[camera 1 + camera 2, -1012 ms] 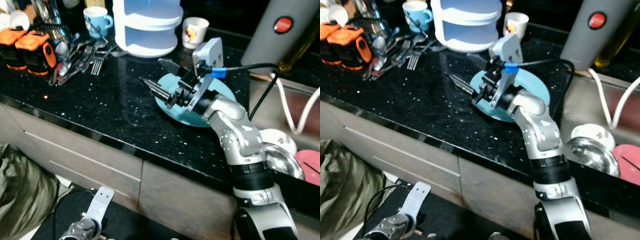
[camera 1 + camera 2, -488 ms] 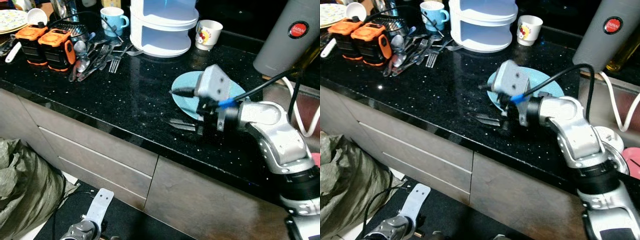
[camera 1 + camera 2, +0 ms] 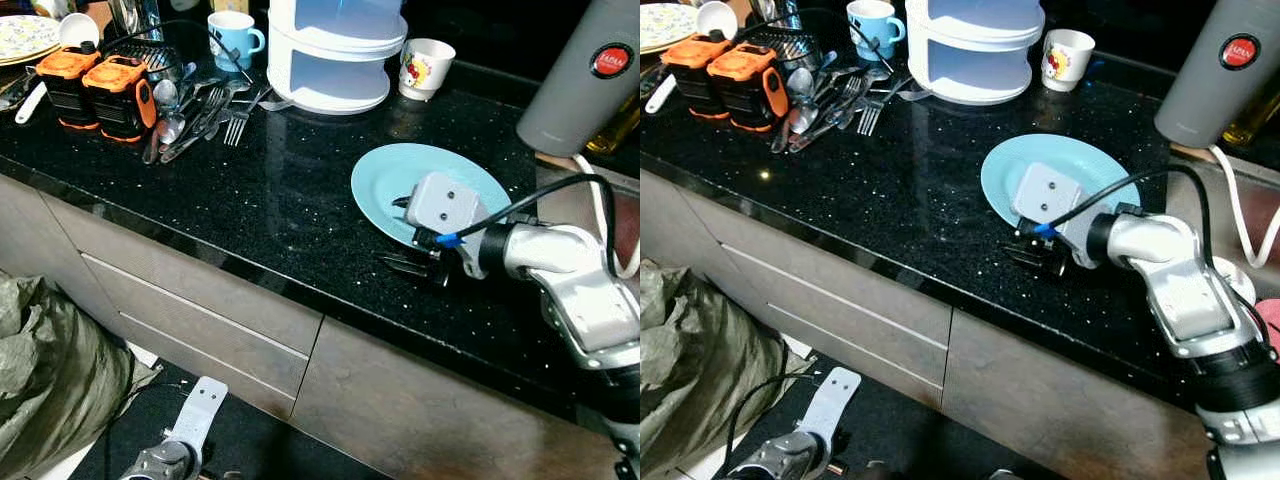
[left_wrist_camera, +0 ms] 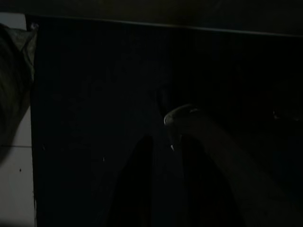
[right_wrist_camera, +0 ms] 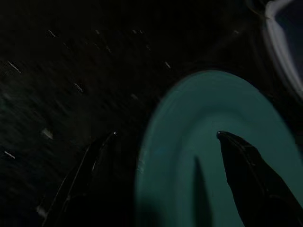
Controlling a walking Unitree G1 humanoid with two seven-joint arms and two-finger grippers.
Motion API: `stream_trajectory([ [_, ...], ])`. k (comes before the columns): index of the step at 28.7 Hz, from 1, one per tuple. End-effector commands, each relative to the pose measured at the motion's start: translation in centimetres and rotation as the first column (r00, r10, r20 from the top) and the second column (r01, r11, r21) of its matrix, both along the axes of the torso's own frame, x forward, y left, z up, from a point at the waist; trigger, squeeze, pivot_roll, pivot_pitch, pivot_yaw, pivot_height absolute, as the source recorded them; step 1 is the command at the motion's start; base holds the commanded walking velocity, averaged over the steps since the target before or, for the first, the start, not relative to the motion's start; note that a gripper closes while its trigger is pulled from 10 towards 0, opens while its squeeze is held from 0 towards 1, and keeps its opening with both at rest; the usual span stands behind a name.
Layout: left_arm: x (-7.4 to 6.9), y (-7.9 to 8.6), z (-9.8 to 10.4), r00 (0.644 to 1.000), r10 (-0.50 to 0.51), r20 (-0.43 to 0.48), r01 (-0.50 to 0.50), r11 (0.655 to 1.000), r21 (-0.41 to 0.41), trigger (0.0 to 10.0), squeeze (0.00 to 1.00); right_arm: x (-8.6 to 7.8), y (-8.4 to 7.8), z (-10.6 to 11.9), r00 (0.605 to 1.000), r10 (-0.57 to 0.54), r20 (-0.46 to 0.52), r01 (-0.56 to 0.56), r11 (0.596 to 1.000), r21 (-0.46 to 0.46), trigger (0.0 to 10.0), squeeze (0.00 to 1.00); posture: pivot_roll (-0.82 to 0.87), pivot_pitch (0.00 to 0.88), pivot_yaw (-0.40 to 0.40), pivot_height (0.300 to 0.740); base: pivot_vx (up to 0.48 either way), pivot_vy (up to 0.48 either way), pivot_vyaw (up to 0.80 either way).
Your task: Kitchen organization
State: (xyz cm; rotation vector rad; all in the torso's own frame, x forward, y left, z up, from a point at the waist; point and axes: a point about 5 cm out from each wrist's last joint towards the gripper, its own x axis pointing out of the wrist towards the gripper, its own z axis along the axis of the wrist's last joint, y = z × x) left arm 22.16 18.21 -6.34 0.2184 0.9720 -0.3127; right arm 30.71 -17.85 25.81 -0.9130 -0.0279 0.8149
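Place: a home kitchen.
Worktop: a black speckled stone counter [image 3: 250, 200] crosses the frame from the left edge to the lower right.
Cabinets: grey drawer fronts [image 3: 200, 300] sit under the counter at lower centre.
Crockery: a light blue plate [image 3: 385, 185] lies at centre right; a blue mug [image 3: 232, 32] and a white printed cup [image 3: 425, 68] stand along the top.
Cutlery: forks and spoons [image 3: 195, 105] lie heaped at upper left.
Storage: a white tiered container [image 3: 335, 50] stands at top centre.
Sink: bowls [image 3: 1230, 285] sit at the right edge.
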Motion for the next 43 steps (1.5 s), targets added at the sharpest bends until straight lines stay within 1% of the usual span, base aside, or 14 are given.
stream_trajectory([
  [1,-0.7,0.1,-0.4,1.0,-0.007,-0.022,0.007,1.0,0.006,10.0,0.0,-0.1,-1.0,-1.2,0.998,-0.046,-0.037,0.044,0.998,-0.054,10.0,0.0,0.03,0.141,-0.044,0.74,0.0,0.0,0.0],
  [6,-0.7,0.1,-0.4,1.0,-0.004,-0.022,0.004,1.0,0.004,10.0,0.0,-0.3,-2.6,-2.0,0.991,-0.129,-0.029,0.122,0.978,-0.171,10.0,0.0,0.02,0.144,-0.045,0.74,0.0,0.0,0.0],
  [9,-0.7,0.2,-0.4,1.0,-0.004,-0.022,0.004,1.0,0.004,10.0,0.0,-0.3,-3.0,-2.1,0.987,-0.157,-0.022,0.15,0.97,-0.192,10.0,0.0,0.02,0.145,-0.046,0.74,0.0,0.0,0.0],
  [10,-0.7,0.2,-0.4,1.0,-0.004,-0.022,0.004,1.0,0.004,10.0,0.0,-0.3,-3.1,-2.1,0.986,-0.164,-0.02,0.157,0.967,-0.199,4.2,0.0,0.02,0.145,-0.046,0.74,0.0,0.0,0.0],
  [12,-0.7,0.2,-0.4,1.0,-0.004,-0.022,0.004,1.0,0.004,10.0,0.0,-0.3,-3.2,-2.3,0.985,-0.173,-0.018,0.165,0.963,-0.213,0.0,0.0,0.02,0.146,-0.045,0.74,0.0,0.0,0.0],
  [22,-0.6,0.1,-0.4,1.0,-0.004,-0.02,0.004,1.0,0.002,10.0,0.0,-0.5,-3.2,-2.9,0.984,-0.18,-0.009,0.171,0.947,-0.271,0.0,0.0,0.02,0.146,-0.044,0.74,0.0,0.0,0.0],
  [27,-0.6,0.1,-0.3,1.0,-0.006,-0.019,0.006,1.0,0.001,10.0,0.0,-0.3,-2.9,-2.7,0.984,-0.176,0.016,0.174,0.954,-0.245,0.0,0.0,0.02,0.146,-0.042,0.74,0.0,0.0,0.0],
  [29,-0.5,0.1,-0.3,1.0,-0.007,-0.018,0.007,1.0,0.0,10.0,0.0,0.1,-1.7,-1.7,0.987,-0.147,0.062,0.156,0.974,-0.167,0.0,0.0,0.02,0.146,-0.041,0.74,0.0,0.0,0.0],
  [33,-0.5,0.1,-0.3,1.0,-0.008,-0.018,0.008,1.0,0.0,10.0,0.0,0.3,-0.7,-0.9,0.987,-0.121,0.104,0.133,0.985,-0.111,0.0,0.0,0.02,0.145,-0.04,0.74,0.0,0.0,0.0],
  [37,-0.5,0.1,-0.3,1.0,-0.007,-0.017,0.007,1.0,0.001,10.0,0.0,0.4,1.1,1.9,0.976,-0.078,0.202,0.055,0.992,0.118,0.0,0.0,0.02,0.14,-0.04,0.74,0.0,0.0,0.0],
  [38,-0.5,0.1,-0.3,1.0,-0.007,-0.017,0.007,1.0,0.001,10.0,0.0,0.4,1.4,2.3,0.974,-0.074,0.213,0.041,0.987,0.155,0.0,0.0,0.02,0.14,-0.04,0.74,0.0,0.0,0.0],
  [39,-0.5,0.1,-0.3,1.0,-0.008,-0.018,0.008,1.0,0.001,10.0,0.0,0.2,2.0,3.7,0.968,-0.06,0.245,-0.009,0.962,0.272,0.0,0.0,0.02,0.14,-0.04,0.74,0.0,0.0,0.0],
  [40,-0.5,0.1,-0.3,1.0,-0.009,-0.018,0.009,1.0,0.001,10.0,0.0,0.1,2.3,4.4,0.965,-0.052,0.256,-0.038,0.941,0.335,0.0,0.0,0.02,0.14,-0.04,0.74,0.0,0.0,0.0],
  [43,-0.5,0.1,-0.3,1.0,-0.011,-0.018,0.011,1.0,0.002,10.0,0.0,-0.3,2.8,5.9,0.96,-0.033,0.277,-0.102,0.883,0.459,0.0,0.0,0.02,0.14,-0.04,0.74,0.0,0.0,0.0],
])
